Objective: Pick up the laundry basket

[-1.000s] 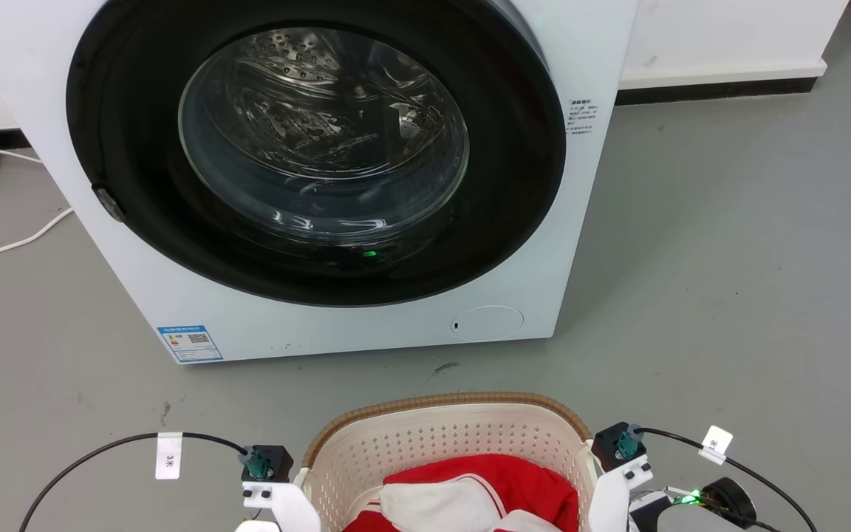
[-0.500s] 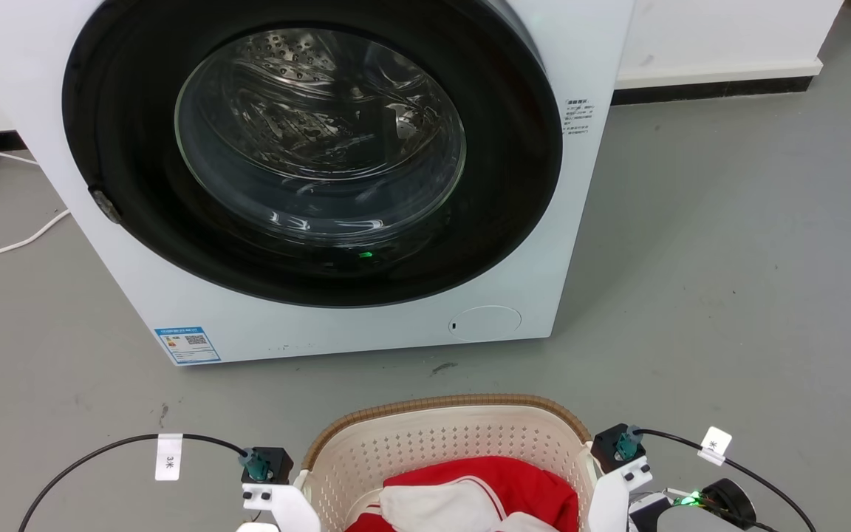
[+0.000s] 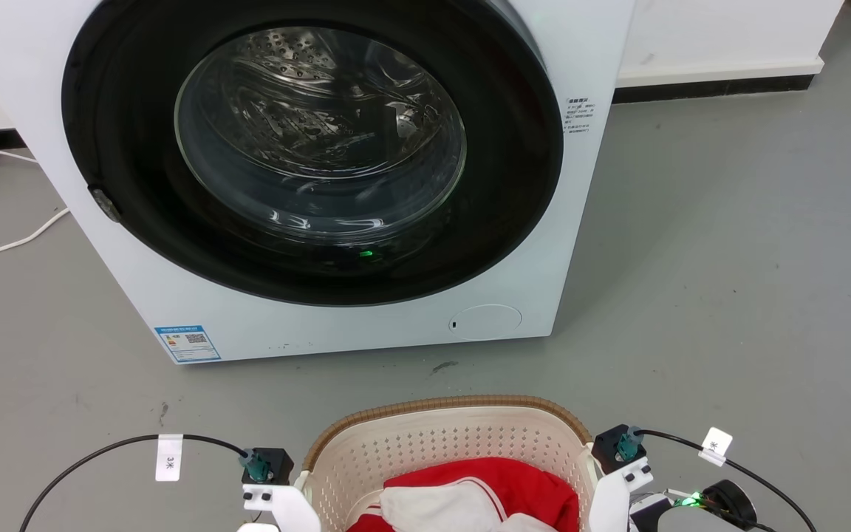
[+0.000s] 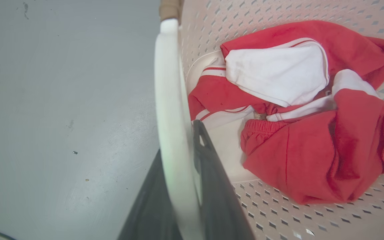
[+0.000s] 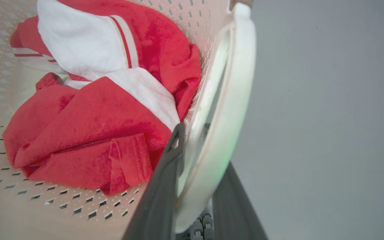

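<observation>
Two weak spots, both at the grips. Head view: small cream perforated laundry basket (image 3: pixel 440 443) with a brown woven-look rim, at bottom centre, on or just over the grey floor (image 3: pixel 728 295) (hard to tell which), just in front of the washing machine (image 3: pixel 322 185); liable to swing into the washer front if raised unevenly. Left wrist view: left gripper (image 4: pixel 178 143) clamped across the thin white left side handle (image 4: pixel 167 83), one dark finger inside the basket, one outside; prone to sliding along smooth plastic or flexing the handle under load. Right wrist view: right gripper (image 5: pixel 205 146) likewise pinching the right side handle (image 5: pixel 242 66); red-and-white clothing (image 5: pixel 88 126) heaped against that wall, apt to shift and tip the load if lifted out of step.
</observation>
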Controlling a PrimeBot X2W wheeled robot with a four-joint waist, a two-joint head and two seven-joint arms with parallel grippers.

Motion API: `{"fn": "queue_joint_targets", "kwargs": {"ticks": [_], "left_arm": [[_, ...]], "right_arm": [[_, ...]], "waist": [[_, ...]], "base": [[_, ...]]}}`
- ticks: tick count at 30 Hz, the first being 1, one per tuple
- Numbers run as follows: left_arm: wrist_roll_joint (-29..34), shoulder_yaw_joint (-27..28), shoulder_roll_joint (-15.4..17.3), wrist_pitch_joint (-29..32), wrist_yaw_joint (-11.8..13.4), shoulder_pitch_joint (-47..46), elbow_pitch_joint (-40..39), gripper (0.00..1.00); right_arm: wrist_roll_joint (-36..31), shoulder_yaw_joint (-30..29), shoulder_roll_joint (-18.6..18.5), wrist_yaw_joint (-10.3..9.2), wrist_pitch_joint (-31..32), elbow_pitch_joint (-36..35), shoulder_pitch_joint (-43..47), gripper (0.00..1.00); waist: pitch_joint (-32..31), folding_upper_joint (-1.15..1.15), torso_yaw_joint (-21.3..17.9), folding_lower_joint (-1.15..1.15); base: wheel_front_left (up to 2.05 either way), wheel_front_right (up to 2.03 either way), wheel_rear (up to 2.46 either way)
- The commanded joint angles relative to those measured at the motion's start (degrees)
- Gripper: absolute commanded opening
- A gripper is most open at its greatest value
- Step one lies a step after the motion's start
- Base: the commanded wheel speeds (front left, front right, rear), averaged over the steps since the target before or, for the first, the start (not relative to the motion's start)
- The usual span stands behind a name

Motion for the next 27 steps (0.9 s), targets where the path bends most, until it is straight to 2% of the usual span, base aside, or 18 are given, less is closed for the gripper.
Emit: {"fn": "queue_joint_targets", "kwargs": {"ticks": [1, 27], "left_arm": [[-0.01, -0.35, -0.09, -0.41, -0.7, -1.1, -0.3, 0.0], [-2.53, -2.52, 0.14, -0.79, -0.69, -1.6, -0.32, 0.0]], "right_arm": [[-0.06, 0.41, 0.1, 0.18, -0.27, -0.18, -0.93, 0.0], [2.03, 2.3, -0.14, 0.18, -0.21, -0.15, -1.19, 0.0]], "waist": [[0.01, 0.0, 0.01, 0.0], [0.45, 0.0, 0.12, 0.0]], "base": [[0.0, 0.0, 0.0], [0.0, 0.0, 0.0]]}}
